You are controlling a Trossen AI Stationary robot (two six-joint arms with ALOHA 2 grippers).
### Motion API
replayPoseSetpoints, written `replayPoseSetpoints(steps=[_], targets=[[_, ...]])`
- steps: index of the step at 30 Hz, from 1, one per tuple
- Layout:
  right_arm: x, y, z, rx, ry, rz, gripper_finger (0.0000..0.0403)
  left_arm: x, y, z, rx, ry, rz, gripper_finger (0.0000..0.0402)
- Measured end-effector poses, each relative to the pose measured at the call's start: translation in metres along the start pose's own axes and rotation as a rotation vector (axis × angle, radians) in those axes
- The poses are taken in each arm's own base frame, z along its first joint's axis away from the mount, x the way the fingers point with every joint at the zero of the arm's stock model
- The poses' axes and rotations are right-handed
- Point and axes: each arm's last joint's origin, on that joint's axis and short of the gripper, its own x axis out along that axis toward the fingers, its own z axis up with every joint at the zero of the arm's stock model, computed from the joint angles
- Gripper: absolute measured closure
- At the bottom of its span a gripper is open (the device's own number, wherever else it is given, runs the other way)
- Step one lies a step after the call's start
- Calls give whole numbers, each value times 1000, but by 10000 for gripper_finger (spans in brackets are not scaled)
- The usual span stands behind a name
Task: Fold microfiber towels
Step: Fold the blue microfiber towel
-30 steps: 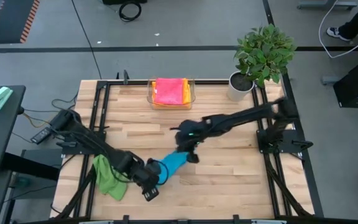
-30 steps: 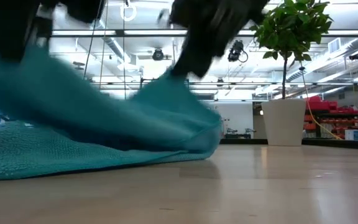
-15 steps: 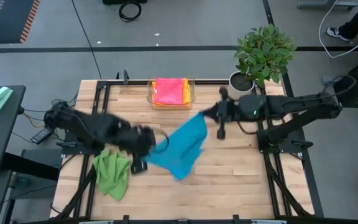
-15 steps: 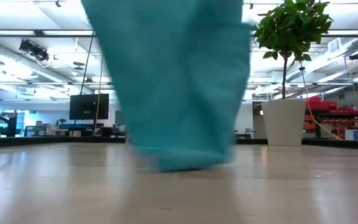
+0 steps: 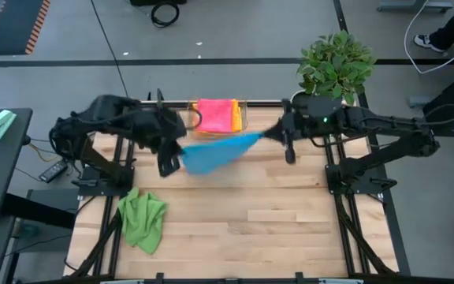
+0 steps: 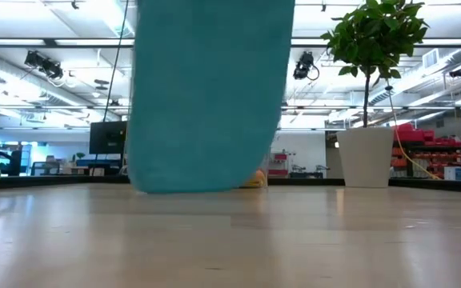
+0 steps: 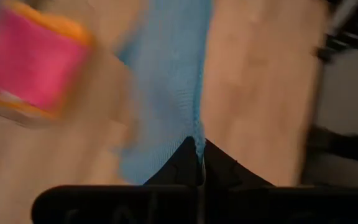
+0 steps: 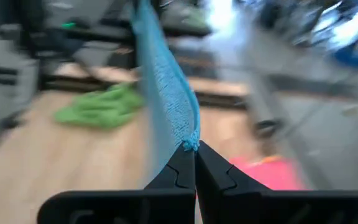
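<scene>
Up it goes: since a moment ago the blue towel (image 5: 215, 151) has come off the boards and now hangs stretched in the air over the far half of the wooden table (image 5: 290, 229), its lower edge just clear of the surface. Left gripper (image 5: 169, 160) is pinched tight on one corner, right gripper (image 5: 278, 136) clamped on the neighbouring one. Behind the span sits the clear tray (image 5: 243, 124) holding the pink towel (image 5: 215, 114) on an orange one. Crumpled green towel (image 5: 141, 221) lies near the table's left edge; a potted plant (image 5: 333, 67) stands at the far right corner.
</scene>
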Motion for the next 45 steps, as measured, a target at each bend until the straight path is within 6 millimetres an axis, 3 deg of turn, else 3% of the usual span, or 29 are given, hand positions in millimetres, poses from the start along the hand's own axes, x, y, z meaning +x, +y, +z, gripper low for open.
replayPoseSetpoints(steps=[4,8,15,18,20,25,33,37,45], targets=[[3,37,-10,74,129,193,402,31,-32,-20,-30,179,-85,383],[15,95,-36,123,239,330,402,85,-77,-60,-12,312,-80,394],[38,193,-132,301,342,331,402,193,-143,-142,-179,250,-263,378],[42,219,-164,442,344,313,402,224,-152,-167,-257,263,-304,382],[43,229,-174,513,364,297,402,234,-152,-176,-286,311,-291,392],[52,228,-171,571,377,200,402,234,-140,-173,-246,343,-225,387],[79,173,-181,573,496,-89,402,246,-89,-142,-58,359,-54,395],[90,149,-185,552,525,-168,402,253,-64,-129,7,381,-11,380],[103,121,-191,576,564,-224,402,263,-27,-109,53,370,26,387]])
